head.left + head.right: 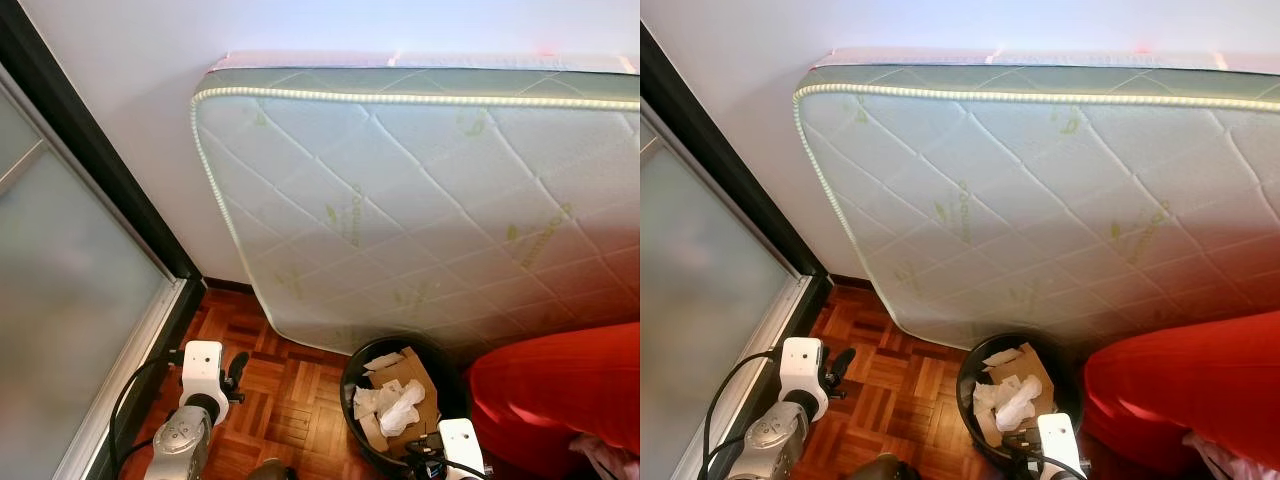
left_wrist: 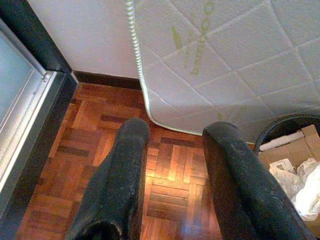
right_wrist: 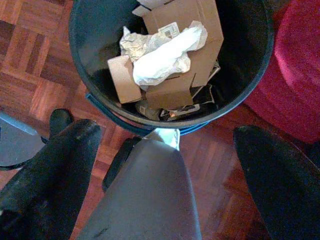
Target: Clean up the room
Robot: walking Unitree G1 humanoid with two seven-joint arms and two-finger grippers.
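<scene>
A black trash bin (image 1: 352,385) stands on the parquet floor beside the mattress. It holds cardboard pieces (image 3: 192,30) and crumpled white paper (image 3: 162,55). My right gripper (image 3: 165,135) hovers just above the bin's near rim. It is open, its fingers (image 3: 55,165) wide apart. A grey rounded shape (image 3: 145,200) lies below and between them, touching neither finger; I cannot tell what it is. My left gripper (image 2: 177,132) is open and empty, low over bare parquet to the left of the bin (image 2: 280,127).
A quilted white mattress (image 1: 420,200) leans against the wall behind the bin. A red beanbag (image 1: 560,390) sits close on the bin's right. A frosted sliding door with a dark frame (image 1: 90,300) runs along the left. Parquet (image 1: 290,400) shows between door and bin.
</scene>
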